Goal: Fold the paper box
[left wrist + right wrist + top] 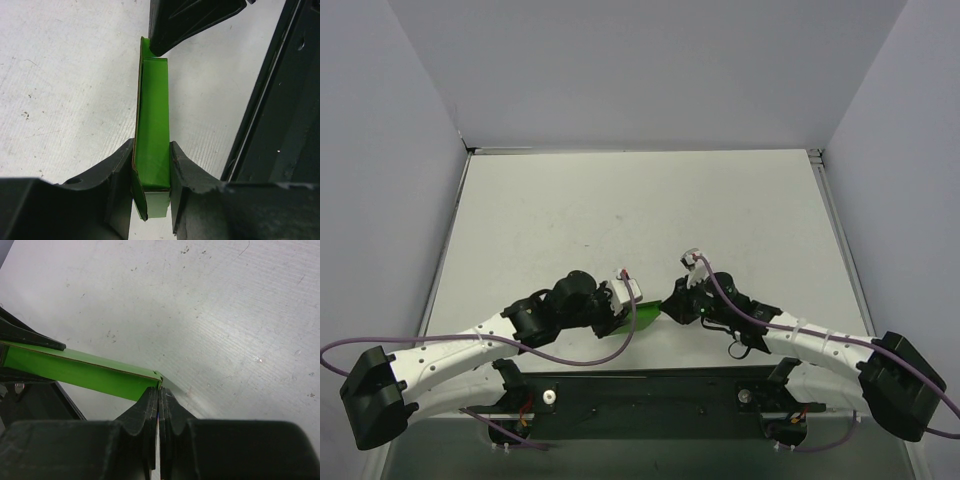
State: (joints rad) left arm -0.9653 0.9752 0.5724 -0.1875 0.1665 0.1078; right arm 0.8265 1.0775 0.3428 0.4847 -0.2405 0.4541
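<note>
The box (642, 314) sits low in the middle of the overhead view, strung between the two grippers just above the table (640, 210), near the black base plate (650, 392) along the bottom edge. From the left wrist it runs as a long, narrow green strip from the bottom centre up towards the top of the frame, one side panel standing on edge and a small flap poking out below the grip. The left gripper (151, 172) has it squarely. The jaws are part-way open, spread only as wide as the slim body, and a finger (117, 175) presses flat on each long side at the near end. At the top of that same view the right gripper (187, 20) comes in dark and wedge-shaped, its tip meeting the far end of the box at the flap's edge. From the right wrist the box slants from the left edge down to lower centre, and its end corner lands right at the fingertips (148, 402). Those fingers are nearly closed with only a thin gap showing, and the thin card edge looks nipped between them. The overhead view shows both arms reaching inward from the bottom corners, the grippers nose to nose, with only the green card between them.
</note>
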